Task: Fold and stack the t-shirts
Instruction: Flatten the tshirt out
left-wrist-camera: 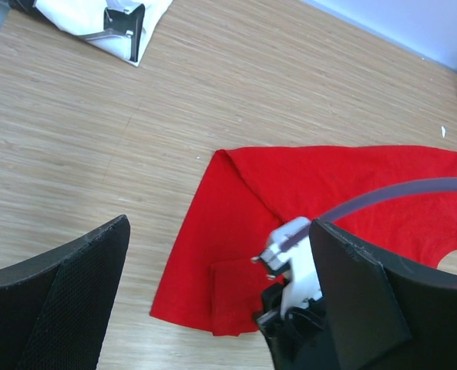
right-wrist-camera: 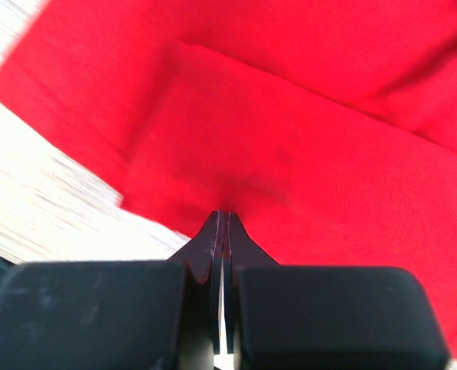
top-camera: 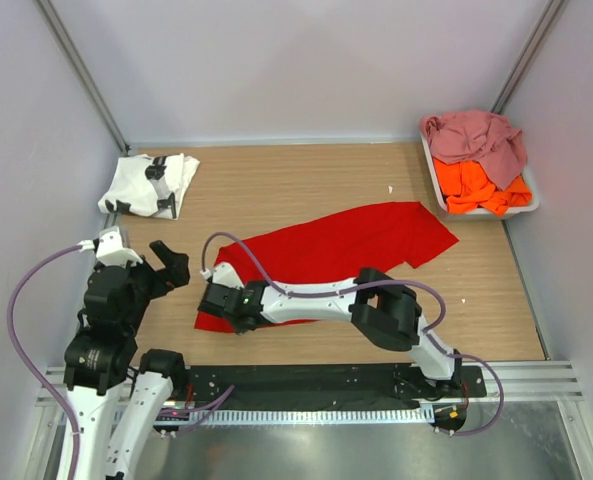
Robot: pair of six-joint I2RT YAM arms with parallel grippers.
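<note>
A bright red t-shirt lies spread slantwise across the middle of the table, a sleeve folded in at its near-left corner. My right gripper reaches left to that corner, its jaws shut on the edge of the folded red cloth. Raised above the table's left side, my left gripper is open wide and holds nothing. At the back left a white t-shirt with black print lies folded. A dusty pink t-shirt and an orange t-shirt are heaped together.
The pale tray holding the pink and orange shirts stands at the back right corner against the wall. Grey walls close in the table on three sides. A purple cable arcs over the right arm and the red cloth.
</note>
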